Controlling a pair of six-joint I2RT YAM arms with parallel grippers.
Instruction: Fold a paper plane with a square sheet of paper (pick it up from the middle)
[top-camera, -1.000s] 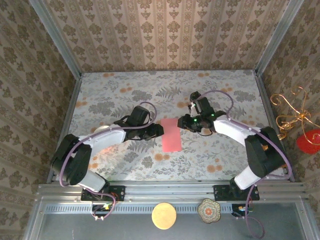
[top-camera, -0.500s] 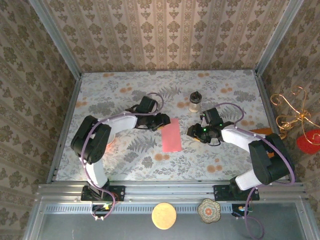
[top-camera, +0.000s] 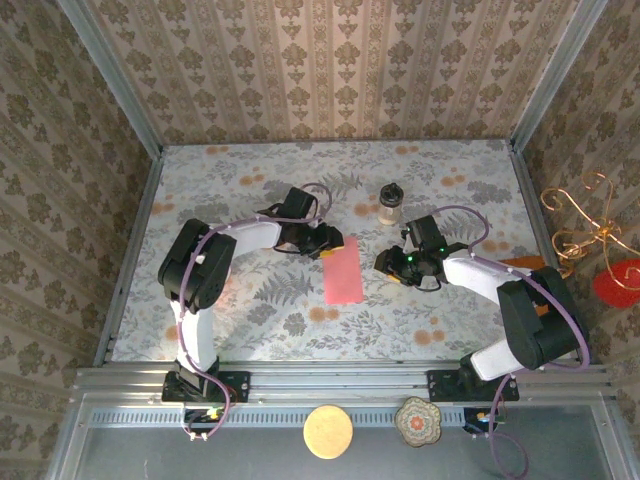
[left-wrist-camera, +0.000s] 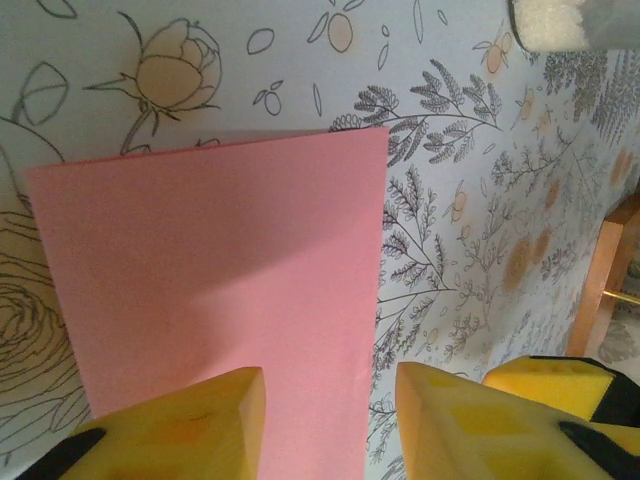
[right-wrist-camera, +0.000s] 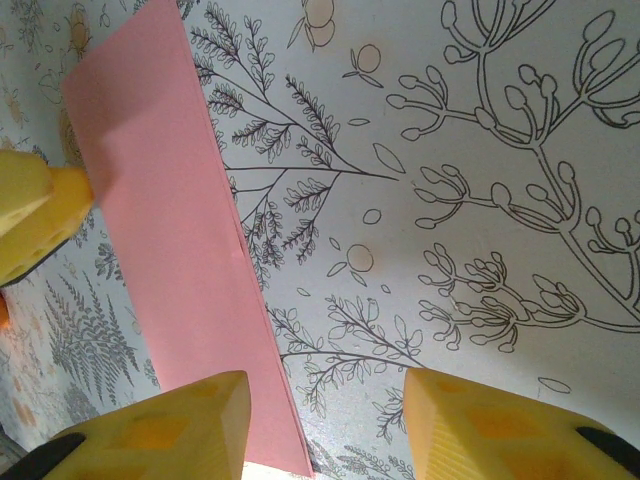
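Two grippers, both with jaws apart and nothing between the pads.

Sheet of paper (top-camera: 343, 272): salmon-pink, lying flat on the desk (top-camera: 262, 312) as a narrow rectangle. It is mid-desk, between my two arms.

Left gripper (top-camera: 325, 240): at the sheet's far left corner. From the left wrist, one yellow pad (left-wrist-camera: 180, 430) is over the pink. The other is over bare floral desk, past the sheet's long edge. Touching or just above, I cannot tell.

Right gripper (top-camera: 385, 262): just beside the sheet's right edge, low. From the right wrist its gap is over bare desk, with the sheet's edge close by one pad.

Left arm: elbow bent sharply, forearm running right toward the sheet.

Right arm: elbow out to the right, forearm running left.

Small dark-lidded jar (top-camera: 390, 203): stands upright beyond the right gripper, apart from the sheet.
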